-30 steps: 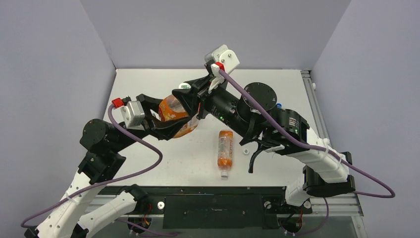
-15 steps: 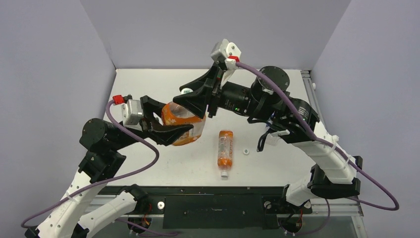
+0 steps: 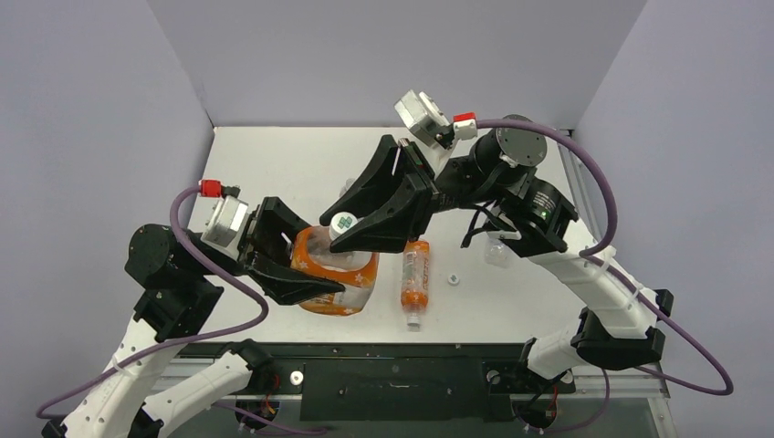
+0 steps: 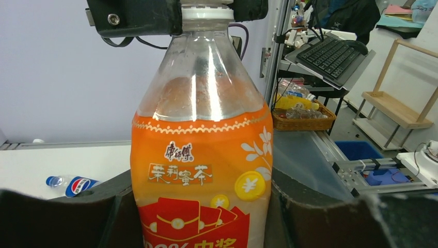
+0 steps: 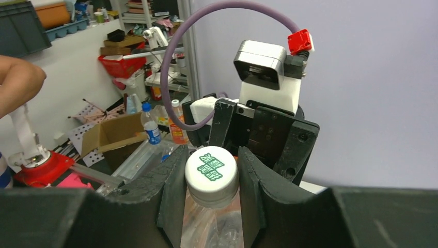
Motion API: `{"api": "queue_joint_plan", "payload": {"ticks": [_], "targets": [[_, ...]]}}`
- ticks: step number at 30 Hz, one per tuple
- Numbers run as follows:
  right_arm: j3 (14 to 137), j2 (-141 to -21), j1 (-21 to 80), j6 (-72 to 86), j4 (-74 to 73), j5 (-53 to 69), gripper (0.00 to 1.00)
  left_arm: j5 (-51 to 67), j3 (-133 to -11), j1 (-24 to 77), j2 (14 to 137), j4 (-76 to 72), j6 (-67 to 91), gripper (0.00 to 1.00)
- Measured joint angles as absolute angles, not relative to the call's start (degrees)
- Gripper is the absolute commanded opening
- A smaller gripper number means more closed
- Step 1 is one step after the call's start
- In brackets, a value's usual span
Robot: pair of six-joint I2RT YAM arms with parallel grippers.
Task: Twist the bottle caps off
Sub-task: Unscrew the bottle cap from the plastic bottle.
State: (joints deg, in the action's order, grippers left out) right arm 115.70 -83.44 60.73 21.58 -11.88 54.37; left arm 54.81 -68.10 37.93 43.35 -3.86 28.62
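- Right gripper point(image 5: 212, 194): clamped on green-marked white cap point(image 5: 211, 170).
- Left gripper point(image 3: 306, 274): closed around wide orange bottle point(image 4: 201, 155).
- Step, by judgement: loosening; next calls for wrist rotation against a steadied bottle.

Bright, even light falls from above. On the white desk point(image 3: 274, 173) the shadows are faint and soft-edged, and the top view is sharp throughout. In the left wrist view, tall white streaks of glare run down the clear shoulder of the wide orange bottle point(image 4: 201, 170). Its label is crisp, while the room point(image 4: 372, 77) behind goes slightly soft. In the right wrist view the white cap point(image 5: 211, 178) is sharp. The right pincer point(image 5: 212, 160) around it is nearly black, perhaps underexposed.
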Motion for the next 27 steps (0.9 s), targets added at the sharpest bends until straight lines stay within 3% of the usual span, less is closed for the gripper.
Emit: {"api": "queue_joint_plan", "payload": {"ticks": [2,3,4,5,6,7,12,20,24,27], "targets": [[115.7,-83.8,60.2,22.5,-10.9,56.3,0.03,55.5,-68.1,38.0,43.5,-4.1,29.2,0.0],[115.7,-83.9,60.0,22.8,-10.7,56.8,0.12,55.7,-68.1,38.0,43.5,-4.1,29.4,0.0],[115.7,-83.9,59.6,22.9,-10.8,57.0,0.34,55.6,-68.1,37.9,43.6,-4.0,29.4,0.0],[115.8,-83.9,59.4,22.5,-11.3,56.7,0.44,55.6,-68.1,37.9,43.7,-4.0,29.4,0.0],[116.2,-83.9,59.3,22.0,-12.7,55.8,0.67,55.4,-68.1,37.9,43.7,-4.0,29.3,0.0],[116.6,-83.7,59.3,21.6,-14.4,54.1,0.75,55.3,-68.0,37.8,43.8,-3.9,28.9,0.0],[117.0,-81.0,61.0,17.0,-21.3,35.3,0.79,51.7,-66.8,37.8,43.6,-2.1,23.2,0.0],[125.6,-82.3,74.0,9.3,-28.3,0.5,0.81,40.2,-65.1,37.9,43.0,0.3,13.5,0.0],[130.3,-86.8,75.6,7.7,-31.1,-9.8,0.71,37.4,-64.9,37.9,43.2,0.8,11.5,0.0],[130.3,-89.1,75.8,7.3,-32.8,-13.6,0.55,36.3,-64.9,37.9,43.2,0.9,11.1,0.0]]}}
